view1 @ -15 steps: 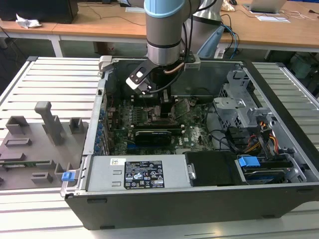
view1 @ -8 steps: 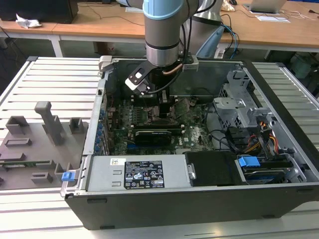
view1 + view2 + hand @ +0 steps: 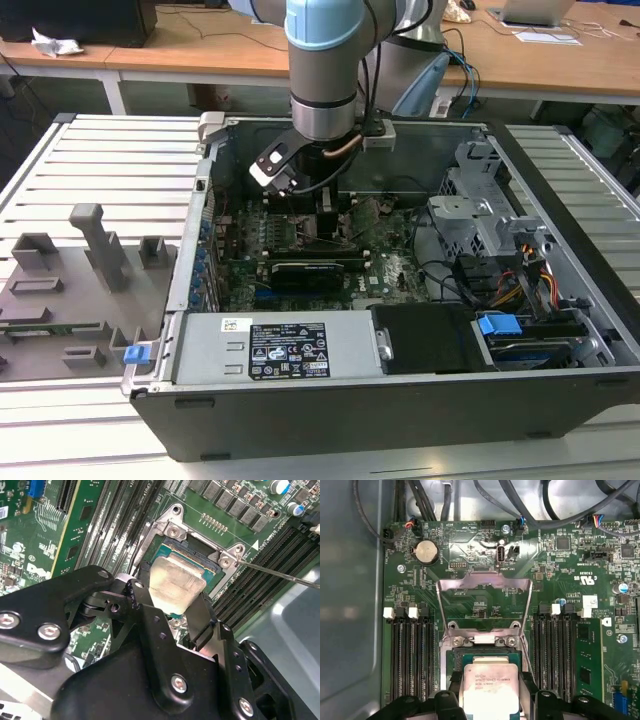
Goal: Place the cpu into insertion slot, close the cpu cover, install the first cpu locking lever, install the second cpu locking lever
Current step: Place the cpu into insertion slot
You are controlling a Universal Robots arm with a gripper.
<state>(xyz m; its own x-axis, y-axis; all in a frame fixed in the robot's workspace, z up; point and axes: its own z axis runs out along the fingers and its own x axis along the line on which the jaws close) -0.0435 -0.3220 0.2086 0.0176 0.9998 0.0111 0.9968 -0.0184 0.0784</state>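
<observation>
claw [image 3: 491,692] clamped on cpu [image 3: 487,680] by two opposite edges, right over the socket [image 3: 197,555] mid-board, between the memory slot banks [image 3: 410,655] (can't tell if it's touching the socket). cover [image 3: 482,584] flipped open, lying back past the socket's hinge edge. arm [image 3: 322,70] reaches down into the case [image 3: 400,400]
</observation>
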